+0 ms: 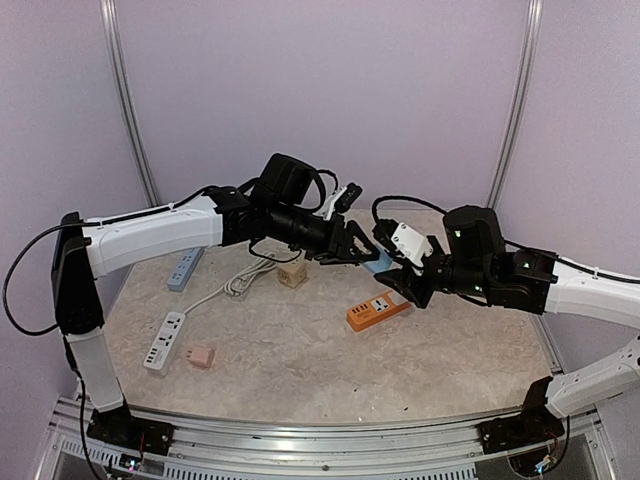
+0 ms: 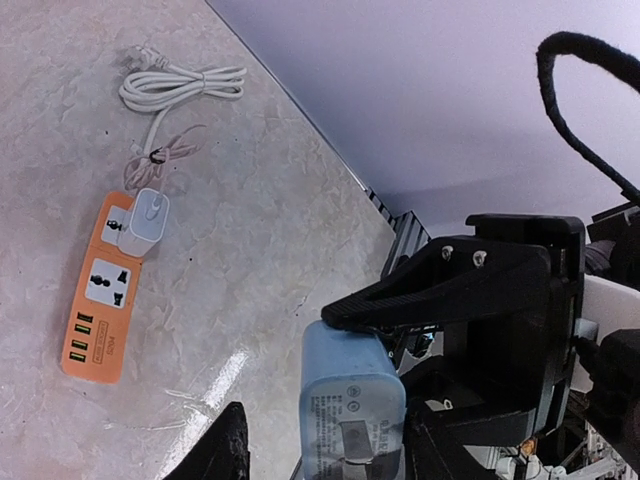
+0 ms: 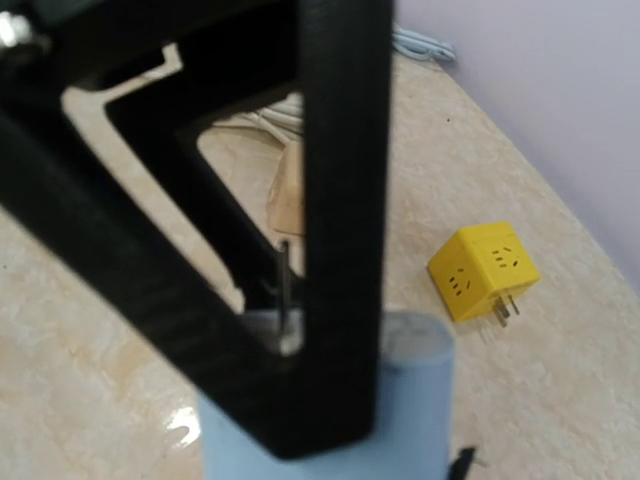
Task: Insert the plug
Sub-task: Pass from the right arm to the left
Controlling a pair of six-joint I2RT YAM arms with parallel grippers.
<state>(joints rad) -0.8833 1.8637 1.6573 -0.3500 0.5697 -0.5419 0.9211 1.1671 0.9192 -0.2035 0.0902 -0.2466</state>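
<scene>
The plug, a light blue adapter block (image 2: 350,410), hangs in mid-air between the two arms above the table. My right gripper (image 1: 397,272) is shut on it; one of its black fingers (image 2: 440,285) lies against the block's top. My left gripper (image 2: 330,452) straddles the same block with its jaws still apart, a gap showing on its left side, so it is open. In the right wrist view the blue plug (image 3: 410,400) fills the bottom, half hidden behind a left finger (image 3: 335,250). The orange power strip (image 1: 378,310) lies on the table below.
A white charger (image 2: 143,222) sits in the orange strip (image 2: 105,290), with a coiled white cable (image 2: 180,85) beyond. A yellow cube adapter (image 3: 482,270), a beige cube (image 1: 291,274), a blue strip (image 1: 184,268), a white strip (image 1: 165,341) and a pink adapter (image 1: 202,356) lie about.
</scene>
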